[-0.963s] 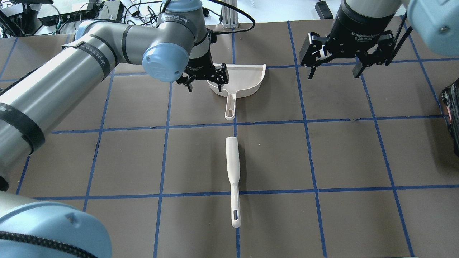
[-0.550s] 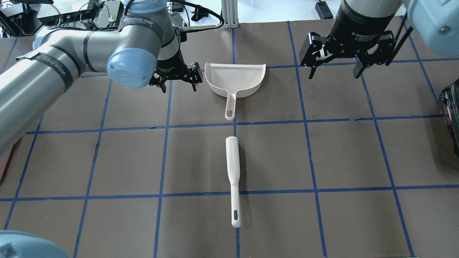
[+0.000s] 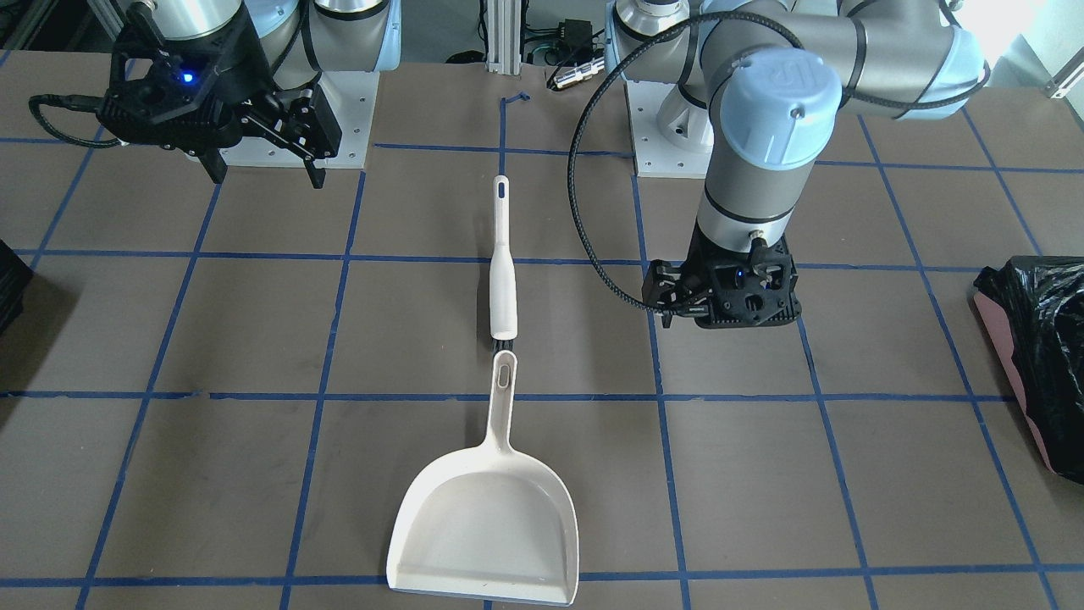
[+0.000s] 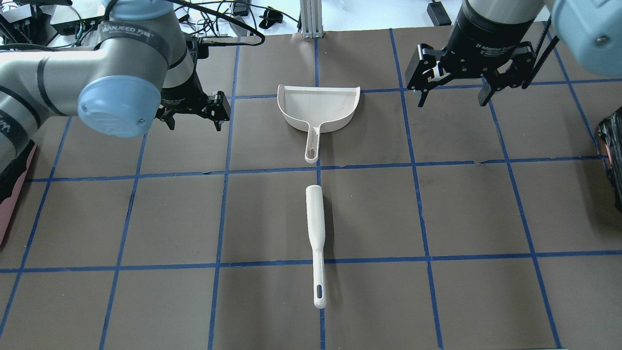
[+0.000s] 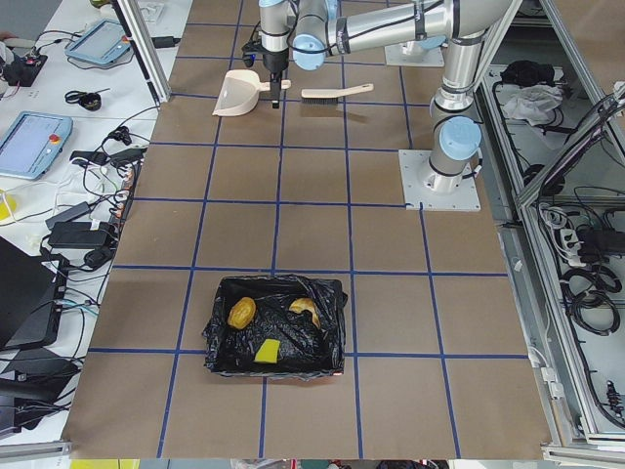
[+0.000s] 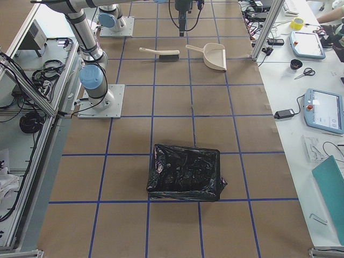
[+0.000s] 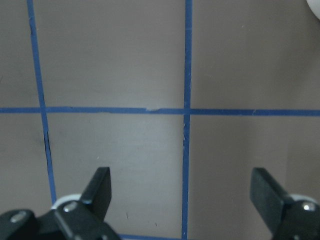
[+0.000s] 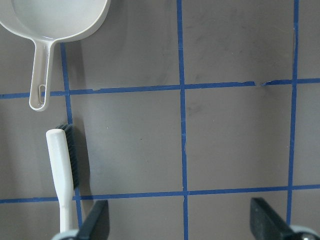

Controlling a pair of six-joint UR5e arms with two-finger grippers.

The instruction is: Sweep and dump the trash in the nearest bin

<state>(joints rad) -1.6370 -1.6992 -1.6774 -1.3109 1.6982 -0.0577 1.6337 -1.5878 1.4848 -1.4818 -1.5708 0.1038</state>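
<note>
Overhead we only get a pink sliver of the bin [image 4: 9, 206] at the left edge. The exterior left view looks right into it, and there we see the orange-brown lump [image 5: 241, 313], yellow-green wedge [image 5: 265, 352] and pale curved piece [image 5: 305, 308] on the black liner. The left gripper [image 4: 194, 124] hangs left of the dustpan [image 4: 318, 109], jaws spread, and its wrist cam shows nothing between them. The right gripper [image 4: 452, 99] is spread and empty too. Its wrist cam catches the brush [image 8: 60, 175] bristles, while overhead shows just its white back.

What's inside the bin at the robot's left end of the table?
The bin holds an orange-brown lump, a yellow-green wedge and a curved piece. Anything under folds of the black liner is hidden.
</note>
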